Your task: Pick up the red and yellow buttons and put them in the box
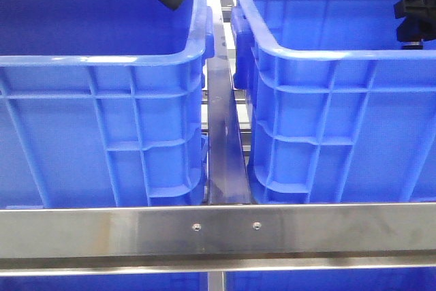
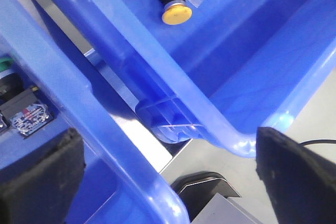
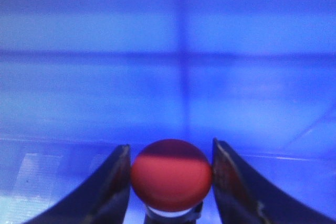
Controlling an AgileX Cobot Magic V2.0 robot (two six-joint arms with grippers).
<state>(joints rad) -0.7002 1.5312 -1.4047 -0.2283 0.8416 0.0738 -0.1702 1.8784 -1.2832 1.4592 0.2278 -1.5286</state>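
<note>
Your right gripper (image 3: 170,182) clasps the red button (image 3: 171,174) inside a blue bin (image 3: 168,77). Your left gripper (image 2: 168,177) hangs spread above a bin rim (image 2: 131,145), beside the yellow button (image 2: 176,14).

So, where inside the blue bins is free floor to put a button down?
In the left wrist view, the bin holding the yellow button has open floor beside that button. The other bin is crowded with switch parts. The right gripper encloses the red button.
</note>
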